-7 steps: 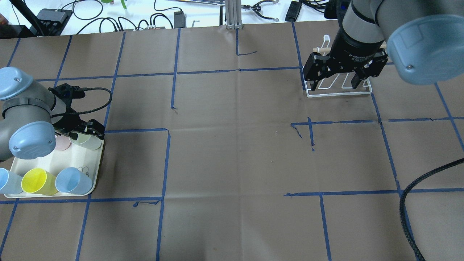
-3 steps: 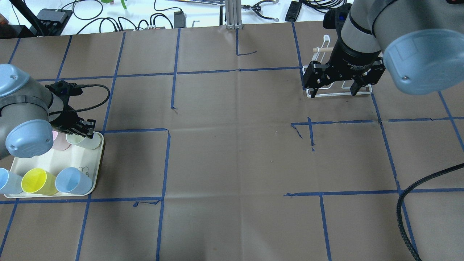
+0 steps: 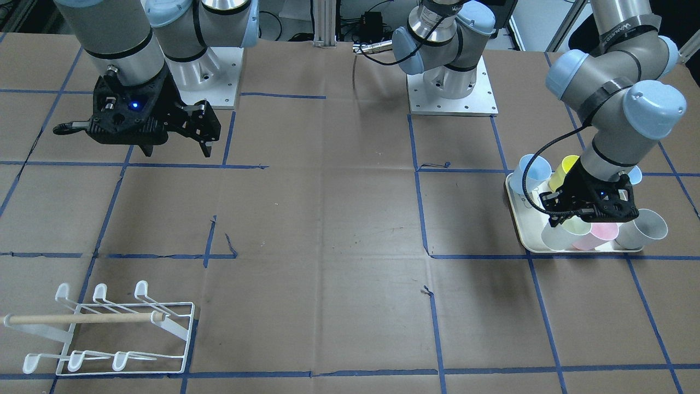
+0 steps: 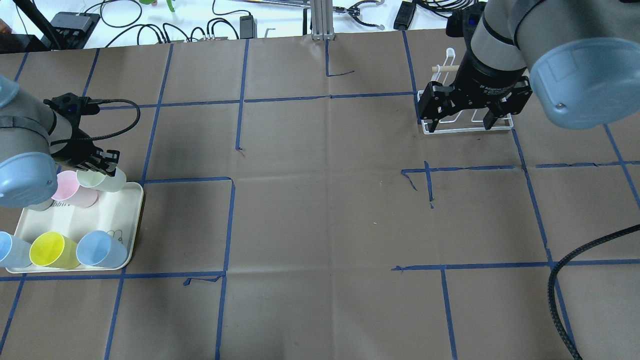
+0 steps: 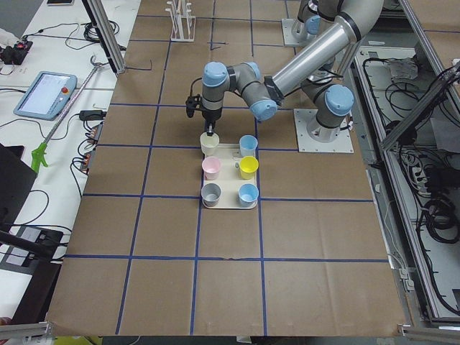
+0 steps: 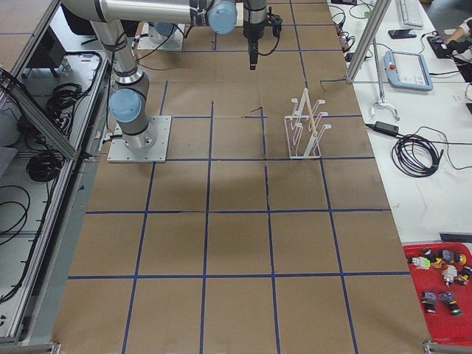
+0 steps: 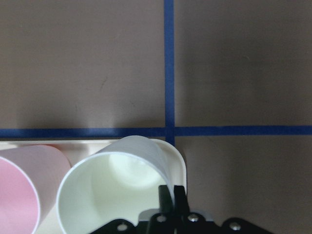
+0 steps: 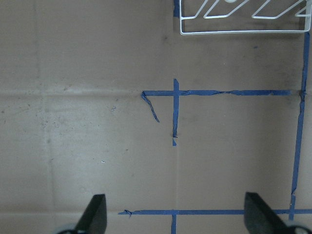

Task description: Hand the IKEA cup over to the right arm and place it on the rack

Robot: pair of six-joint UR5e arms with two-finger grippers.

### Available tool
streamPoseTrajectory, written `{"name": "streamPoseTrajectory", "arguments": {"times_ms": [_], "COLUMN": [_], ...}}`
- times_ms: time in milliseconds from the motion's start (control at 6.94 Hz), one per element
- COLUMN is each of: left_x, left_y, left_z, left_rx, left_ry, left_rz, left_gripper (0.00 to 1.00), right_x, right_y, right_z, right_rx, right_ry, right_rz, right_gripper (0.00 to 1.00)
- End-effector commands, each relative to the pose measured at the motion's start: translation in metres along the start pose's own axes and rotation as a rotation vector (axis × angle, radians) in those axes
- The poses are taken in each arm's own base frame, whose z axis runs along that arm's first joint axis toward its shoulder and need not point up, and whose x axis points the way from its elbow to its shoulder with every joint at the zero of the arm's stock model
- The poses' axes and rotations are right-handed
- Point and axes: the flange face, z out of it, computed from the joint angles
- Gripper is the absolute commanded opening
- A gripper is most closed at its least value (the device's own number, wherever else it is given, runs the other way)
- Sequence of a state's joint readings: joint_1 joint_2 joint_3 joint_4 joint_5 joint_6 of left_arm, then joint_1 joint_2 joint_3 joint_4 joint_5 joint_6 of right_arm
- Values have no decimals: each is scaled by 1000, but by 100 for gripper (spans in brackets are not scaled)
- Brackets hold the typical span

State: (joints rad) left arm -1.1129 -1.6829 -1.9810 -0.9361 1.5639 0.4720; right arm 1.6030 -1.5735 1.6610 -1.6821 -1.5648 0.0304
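Bright, even light from above fell on the brown table (image 4: 320, 215), casting soft, faint shadows, the darkest just right of the tray (image 4: 112, 215). The white desk (image 4: 200, 15) at the far edge was washed out. The right arm (image 4: 500, 35) had a near joint cap (image 4: 580, 80) that looked blurred.

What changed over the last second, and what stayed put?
The left gripper, shut on the pale green cup's rim, has carried it toward the tray's far edge and the robot's left. The right gripper stays open short of the rack, barely shifted; the yellow cup has not moved.
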Motion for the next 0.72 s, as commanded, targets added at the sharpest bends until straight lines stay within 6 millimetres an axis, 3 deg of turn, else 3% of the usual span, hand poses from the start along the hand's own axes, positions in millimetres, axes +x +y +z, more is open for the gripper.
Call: {"name": "streamPoseTrajectory", "arguments": {"times_ms": [0,288,576], "left_x": [2,5,32], "left_y": [-4,-36,-55], "left_z": [-64,-136,-156], "left_rx": [-25,-53,-5], "left_ry": [16,61,177], "left_rz": [1,-7,19], "left_gripper": [0,0,0], "right_x": [-3,-16,-25], "right_y": [-10,-16,-15], "right_z": [-7,-5,1], "right_rx": [117,192,235], "right_ry": [-21,-167,-299], "right_rz": [6,71,279], "right_gripper": [100,100,100]}}
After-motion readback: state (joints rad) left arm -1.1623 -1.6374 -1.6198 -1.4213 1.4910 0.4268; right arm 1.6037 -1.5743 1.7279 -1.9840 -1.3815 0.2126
